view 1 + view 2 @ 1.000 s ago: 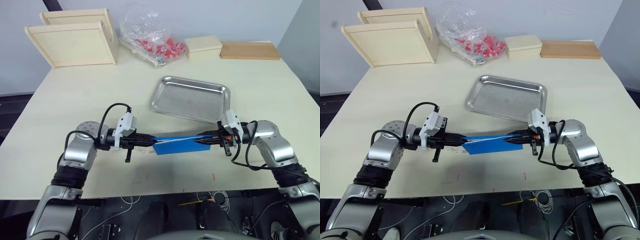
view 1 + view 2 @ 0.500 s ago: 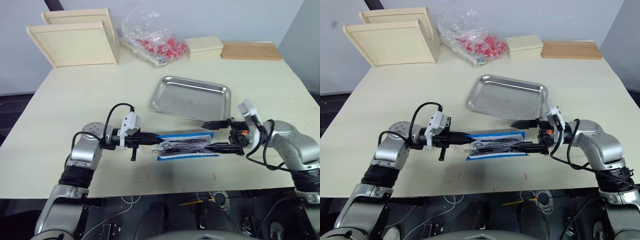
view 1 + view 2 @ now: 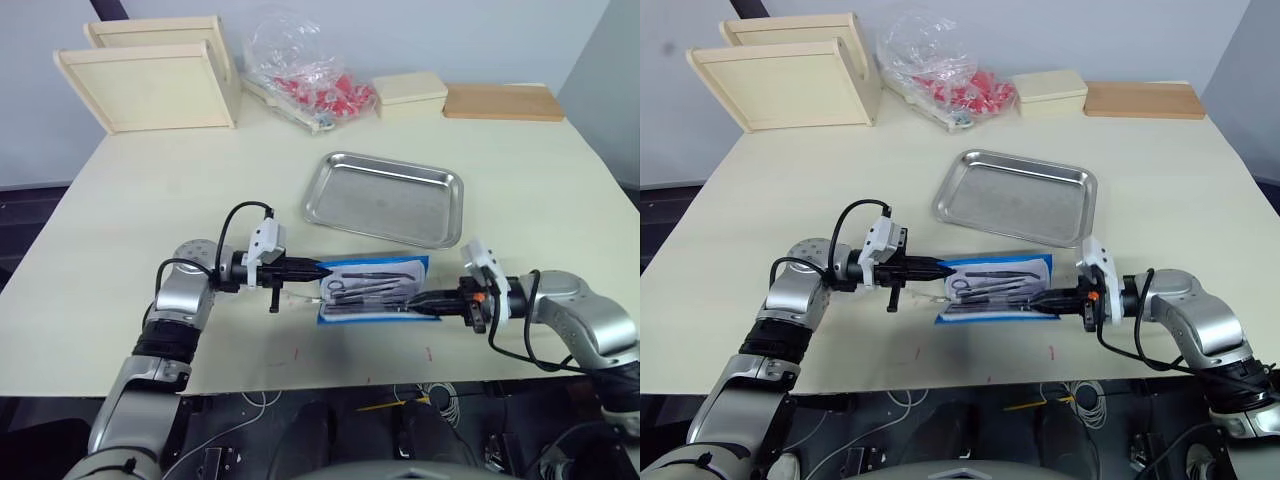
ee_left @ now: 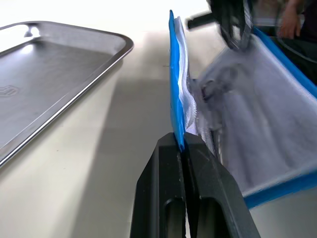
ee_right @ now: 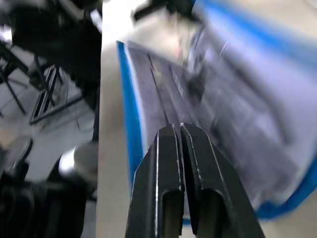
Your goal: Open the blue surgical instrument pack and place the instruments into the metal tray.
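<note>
Change: open now! Where a second ago the blue surgical instrument pack (image 3: 372, 291) was a shut strip stretched between the two grippers, its flap has swung down towards the desk's near edge and the whitish pocket panel lies face up.
Pack: it is held a little above the desk (image 3: 150, 190), just in front of the near rim of the metal tray (image 3: 384, 197), apart from it by a narrow strip of desk.
Instruments: the instruments (image 3: 366, 284), thin dark tools with ring handles at the left end, lie tucked in the panel's pockets. None is out yet.
Left gripper: the left gripper (image 3: 318, 270) is clenched on the pack's left edge; the left wrist view shows the blue border and white lining nipped between the black fingers (image 4: 166, 188).
Right gripper: the right gripper (image 3: 420, 303) lies low at the pack's near right corner, fingers pressed together; whether the flap's edge is pinched between them I cannot tell for sure.
Tray: bare steel, nothing in it.
Progress: opening looks done or all but done; every instrument remains to be drawn out and carried across to the tray, so the bulk of the job is ahead.
Around: two pale wooden trays (image 3: 150, 85), a clear bag of red pieces (image 3: 305, 70), a cream box (image 3: 408, 92) and a wooden board (image 3: 500, 101) line the far edge.
</note>
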`<state>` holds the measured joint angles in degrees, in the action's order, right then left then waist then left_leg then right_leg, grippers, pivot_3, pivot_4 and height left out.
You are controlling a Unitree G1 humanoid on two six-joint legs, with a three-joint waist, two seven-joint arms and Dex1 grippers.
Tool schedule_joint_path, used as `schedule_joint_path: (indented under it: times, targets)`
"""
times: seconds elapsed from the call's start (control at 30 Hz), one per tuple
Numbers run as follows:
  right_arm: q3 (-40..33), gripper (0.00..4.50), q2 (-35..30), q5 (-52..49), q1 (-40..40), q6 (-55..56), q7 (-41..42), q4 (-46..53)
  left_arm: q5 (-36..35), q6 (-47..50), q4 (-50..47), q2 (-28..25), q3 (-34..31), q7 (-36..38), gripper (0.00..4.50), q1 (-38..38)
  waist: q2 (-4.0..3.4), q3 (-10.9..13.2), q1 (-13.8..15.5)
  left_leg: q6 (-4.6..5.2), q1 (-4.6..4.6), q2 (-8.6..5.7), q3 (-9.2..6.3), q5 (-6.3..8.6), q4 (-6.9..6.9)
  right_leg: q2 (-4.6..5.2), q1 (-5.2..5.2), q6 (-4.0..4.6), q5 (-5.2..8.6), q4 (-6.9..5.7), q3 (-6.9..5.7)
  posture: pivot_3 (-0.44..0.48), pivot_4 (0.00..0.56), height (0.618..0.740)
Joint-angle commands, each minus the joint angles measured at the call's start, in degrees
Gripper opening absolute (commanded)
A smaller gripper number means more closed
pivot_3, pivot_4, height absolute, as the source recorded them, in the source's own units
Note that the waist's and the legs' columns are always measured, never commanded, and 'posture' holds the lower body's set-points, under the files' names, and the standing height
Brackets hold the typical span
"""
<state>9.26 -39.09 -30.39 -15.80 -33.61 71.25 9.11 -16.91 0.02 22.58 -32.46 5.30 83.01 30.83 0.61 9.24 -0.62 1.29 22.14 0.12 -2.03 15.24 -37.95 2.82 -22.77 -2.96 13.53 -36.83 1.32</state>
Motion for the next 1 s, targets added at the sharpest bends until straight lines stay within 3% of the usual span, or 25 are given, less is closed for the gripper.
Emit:
schedule_joint_path:
  times: [0.03,0.33,1.0]
  targets:
    - [3.21,0.1,-1.22,5.36,2.21,7.0,1.17,1.33,4.18,-3.66,4.16,0.83,1.38,-3.5,0.0,1.44,0.02,-0.01,0.0,0.0,-0.01,-0.01,0.0,0.0,-0.01,0.0,0.0,0.0,0.0,-0.01,0.01,0.0,0.15,0.74]
    - [6.84,0.1,-0.81,13.15,5.37,16.06,0.09,-1.82,12.67,-9.6,13.43,2.25,4.27,-11.14,0.0,3.84,0.07,-0.05,-0.14,0.01,0.02,-0.02,0.01,0.01,-0.13,-0.06,0.01,-0.01,0.0,-0.01,0.01,0.0,0.15,0.74]
    - [3.57,0.1,-2.17,7.71,5.59,11.76,0.81,4.55,11.7,-13.47,19.3,5.43,4.31,-7.45,0.0,8.76,0.09,-0.06,0.72,0.01,0.12,-0.04,0.0,0.01,-0.31,-0.05,0.06,-0.02,-0.01,-0.04,-0.12,0.0,0.15,0.74]
